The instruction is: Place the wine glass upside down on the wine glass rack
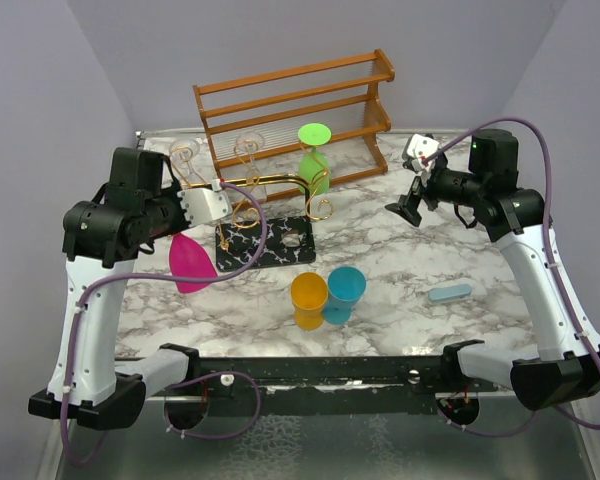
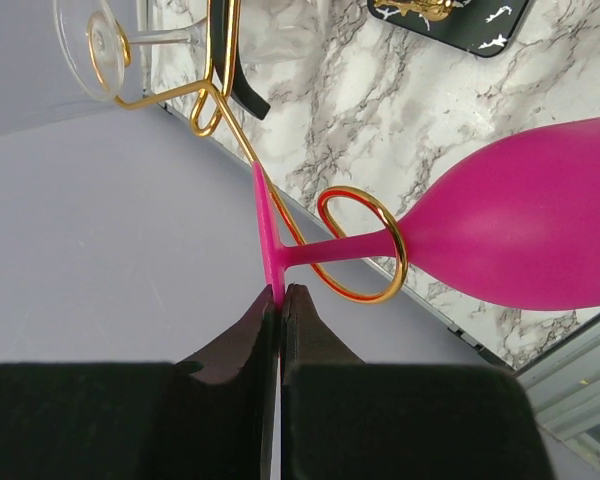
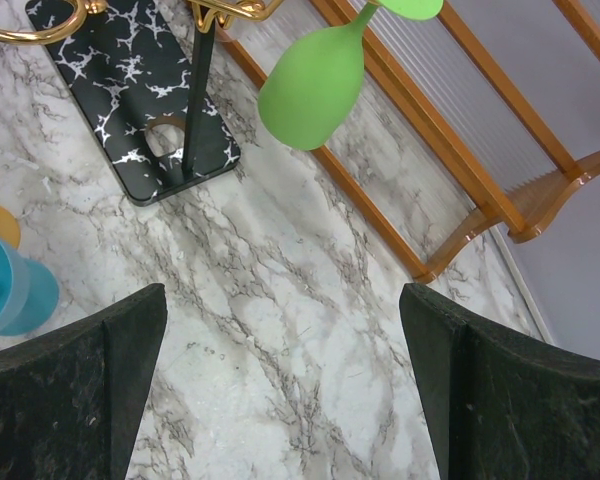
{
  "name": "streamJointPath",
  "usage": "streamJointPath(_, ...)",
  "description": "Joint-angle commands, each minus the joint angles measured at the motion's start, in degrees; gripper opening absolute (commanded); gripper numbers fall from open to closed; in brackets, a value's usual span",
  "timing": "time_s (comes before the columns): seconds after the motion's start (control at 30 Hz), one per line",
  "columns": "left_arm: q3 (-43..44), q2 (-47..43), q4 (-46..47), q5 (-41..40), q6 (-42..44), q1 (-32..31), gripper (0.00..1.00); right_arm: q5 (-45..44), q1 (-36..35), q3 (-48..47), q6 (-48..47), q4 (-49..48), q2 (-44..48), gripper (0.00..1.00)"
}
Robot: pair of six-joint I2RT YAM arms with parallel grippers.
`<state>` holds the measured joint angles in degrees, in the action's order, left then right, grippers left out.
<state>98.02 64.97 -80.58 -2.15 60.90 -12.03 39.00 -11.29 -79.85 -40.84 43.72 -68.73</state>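
Note:
My left gripper (image 2: 278,292) is shut on the edge of the flat foot of a pink wine glass (image 2: 520,230). The glass's stem crosses a gold scroll loop (image 2: 365,245) of the wine glass rack (image 1: 270,190). In the top view my left gripper (image 1: 223,197) is at the rack's left arm and the pink bowl (image 1: 190,262) hangs below it, left of the rack's black veined base (image 1: 265,248). A green glass (image 1: 313,160) hangs upside down on the rack's right side. My right gripper (image 1: 410,205) is open and empty, right of the rack.
Two clear glasses (image 1: 185,155) hang at the rack's back left. An orange-brown wooden shelf (image 1: 295,110) stands behind. An orange cup (image 1: 308,298) and a blue cup (image 1: 344,292) stand in front of the base. A small blue block (image 1: 450,292) lies at the right.

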Motion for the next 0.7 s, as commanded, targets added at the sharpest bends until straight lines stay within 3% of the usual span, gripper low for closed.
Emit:
streamJointPath(0.0,0.01,0.57,1.74,2.66,0.49,-0.16,0.00,-1.19,-0.22,0.12,-0.81,-0.58,0.29,0.99)
streamJointPath(0.43,-2.16,0.78,1.82,4.76,-0.04,-0.17,0.00,-1.47,-0.22,0.93,-0.91,-0.93,0.66,0.99)
streamJointPath(0.67,-2.74,0.44,1.31,5.32,-0.67,-0.17,0.07,-1.51,-0.21,0.99,-0.91,-1.01,0.52,0.99)
